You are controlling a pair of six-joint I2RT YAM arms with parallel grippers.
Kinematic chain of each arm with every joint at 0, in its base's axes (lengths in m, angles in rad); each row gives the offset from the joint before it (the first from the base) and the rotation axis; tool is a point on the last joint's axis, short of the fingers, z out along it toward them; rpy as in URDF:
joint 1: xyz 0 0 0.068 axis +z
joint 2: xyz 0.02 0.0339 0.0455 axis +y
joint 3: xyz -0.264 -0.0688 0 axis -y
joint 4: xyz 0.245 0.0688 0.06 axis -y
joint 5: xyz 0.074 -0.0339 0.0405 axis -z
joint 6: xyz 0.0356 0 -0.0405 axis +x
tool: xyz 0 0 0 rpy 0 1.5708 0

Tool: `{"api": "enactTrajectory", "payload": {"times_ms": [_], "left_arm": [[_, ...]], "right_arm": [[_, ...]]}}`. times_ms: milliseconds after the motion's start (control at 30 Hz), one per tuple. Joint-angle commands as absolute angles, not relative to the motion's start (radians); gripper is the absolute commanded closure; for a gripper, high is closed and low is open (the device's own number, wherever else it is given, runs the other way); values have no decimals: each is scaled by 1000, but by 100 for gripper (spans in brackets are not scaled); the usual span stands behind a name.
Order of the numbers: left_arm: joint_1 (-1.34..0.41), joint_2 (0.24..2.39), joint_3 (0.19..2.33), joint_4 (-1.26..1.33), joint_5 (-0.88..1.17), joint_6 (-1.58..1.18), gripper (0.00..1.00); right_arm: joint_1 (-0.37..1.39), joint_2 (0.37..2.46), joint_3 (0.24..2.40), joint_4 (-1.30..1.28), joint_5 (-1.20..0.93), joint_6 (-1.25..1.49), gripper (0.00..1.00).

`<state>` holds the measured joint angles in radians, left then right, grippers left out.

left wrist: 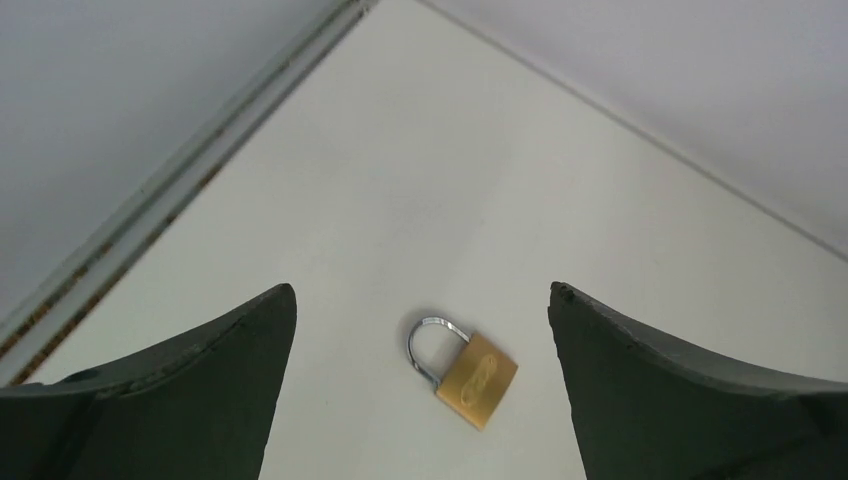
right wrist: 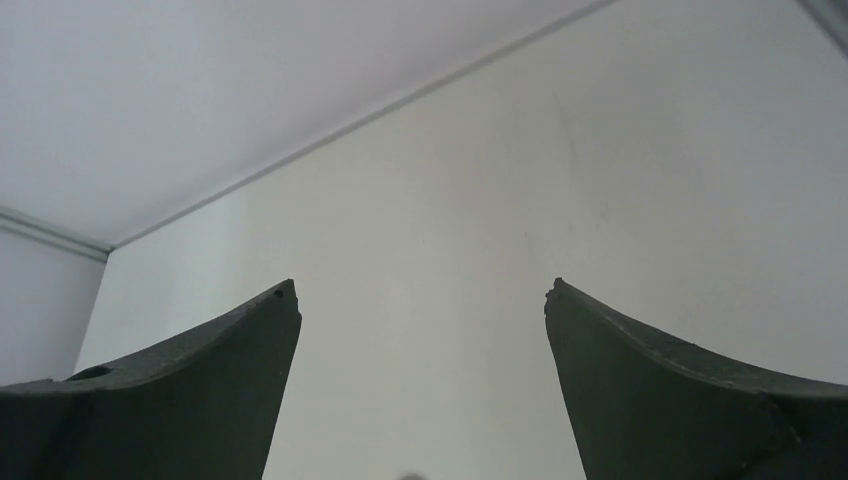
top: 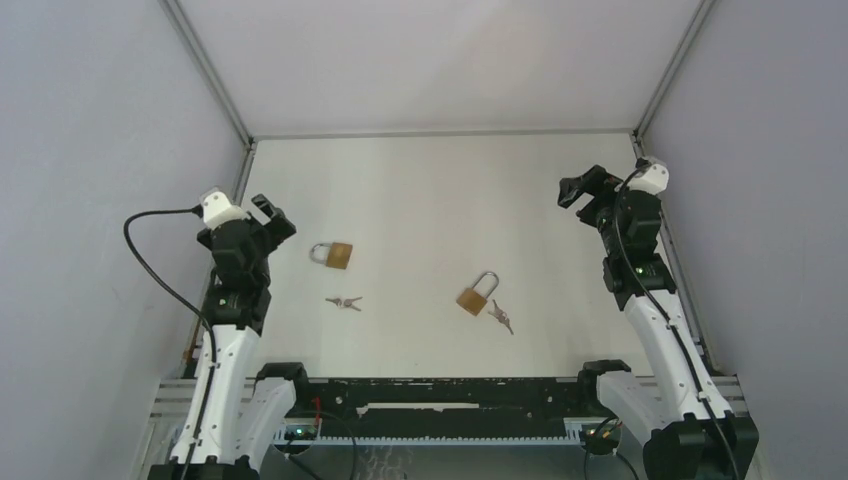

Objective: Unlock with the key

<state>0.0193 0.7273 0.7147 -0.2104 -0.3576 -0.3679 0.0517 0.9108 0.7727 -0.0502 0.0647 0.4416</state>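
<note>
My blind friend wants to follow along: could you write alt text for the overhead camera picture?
On a white table lie two brass padlocks, the left padlock and the right padlock, each with keys close by: left keys, right keys. The left gripper and right gripper stand open at the sides, holding nothing.

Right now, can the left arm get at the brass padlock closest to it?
Probably yes. The left gripper hangs open close by that brass padlock, which lies alone on bare table with nothing between them.
</note>
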Motion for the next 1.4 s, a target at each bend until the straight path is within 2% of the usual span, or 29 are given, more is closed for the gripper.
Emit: {"api": "enactTrajectory", "payload": {"times_ms": [0,133,467,800,1100,1367], "left_arm": [[32,759,741,-370,-194,-444,0],[-26,794,775,-436,-97,-406,0],[-465,942,879,-512,-251,-412,3],[-785,1255,1055,-493,-332,-454,7],[-913,1538,1212,-478,-281,-480,8],[-1013,1686,1316,-473,-173,-393,9]], "right_arm": [[46,884,817,-218,-10,542,1],[38,872,836,-366,-20,586,1],[42,815,851,-567,32,619,1],[56,806,864,-692,-43,586,1],[99,836,864,-785,-10,629,1],[129,844,864,-810,-12,624,1]]}}
